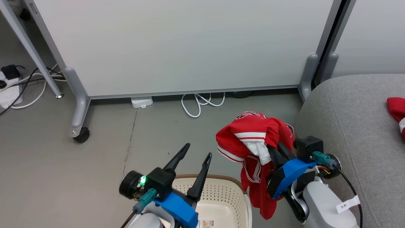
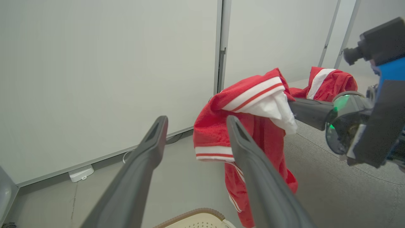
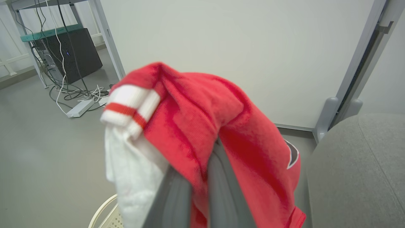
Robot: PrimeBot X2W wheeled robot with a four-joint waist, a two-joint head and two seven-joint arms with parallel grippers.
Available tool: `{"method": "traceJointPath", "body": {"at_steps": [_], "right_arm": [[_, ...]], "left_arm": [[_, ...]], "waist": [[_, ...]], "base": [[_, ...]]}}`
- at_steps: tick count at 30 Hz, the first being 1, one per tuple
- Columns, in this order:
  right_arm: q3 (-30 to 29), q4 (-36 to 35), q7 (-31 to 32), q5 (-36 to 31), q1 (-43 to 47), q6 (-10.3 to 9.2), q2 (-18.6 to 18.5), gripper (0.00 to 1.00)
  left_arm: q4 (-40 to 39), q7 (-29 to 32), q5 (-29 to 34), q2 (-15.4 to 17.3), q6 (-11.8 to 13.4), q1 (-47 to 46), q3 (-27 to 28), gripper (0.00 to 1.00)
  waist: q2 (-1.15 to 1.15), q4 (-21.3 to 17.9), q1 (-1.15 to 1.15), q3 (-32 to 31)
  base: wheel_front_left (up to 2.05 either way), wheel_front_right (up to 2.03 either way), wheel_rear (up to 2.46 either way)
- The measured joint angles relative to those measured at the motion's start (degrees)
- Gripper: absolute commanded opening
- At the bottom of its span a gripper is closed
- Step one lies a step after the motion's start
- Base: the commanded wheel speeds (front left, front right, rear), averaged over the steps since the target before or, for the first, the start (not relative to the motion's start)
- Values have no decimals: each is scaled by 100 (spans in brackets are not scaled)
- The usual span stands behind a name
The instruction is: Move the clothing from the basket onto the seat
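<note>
**Jersey lifted, not yet on the seat**

The right jaws are clamped on the red jersey (image 1: 253, 139). It bunches over their tips and hangs below them, long axis vertical, hem downward. The left jaws stand wide and empty above the basket (image 1: 221, 193). Another red garment (image 1: 397, 110) lies on the seat (image 1: 357, 126), right of the right jaws. Remaining, I judge: swing over and release.
</note>
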Motion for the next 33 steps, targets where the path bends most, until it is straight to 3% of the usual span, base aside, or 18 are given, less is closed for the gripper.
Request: {"method": "traceJointPath", "body": {"at_steps": [14,23,33], "right_arm": [[9,-90,0,21,37,0,0,0],[88,-123,0,42,40,0,2,0],[138,-131,0,45,24,0,1,0]], "left_arm": [[-280,0,953,-255,-526,943,1293,100],[-290,-1,1225,-444,-667,1013,1529,100],[-282,0,1305,-492,-679,1042,1536,100]], "waist": [[0,-3,0,4],[0,-248,0,28],[0,-928,0,93]], "base": [[0,0,0],[0,0,0],[0,0,0]]}}
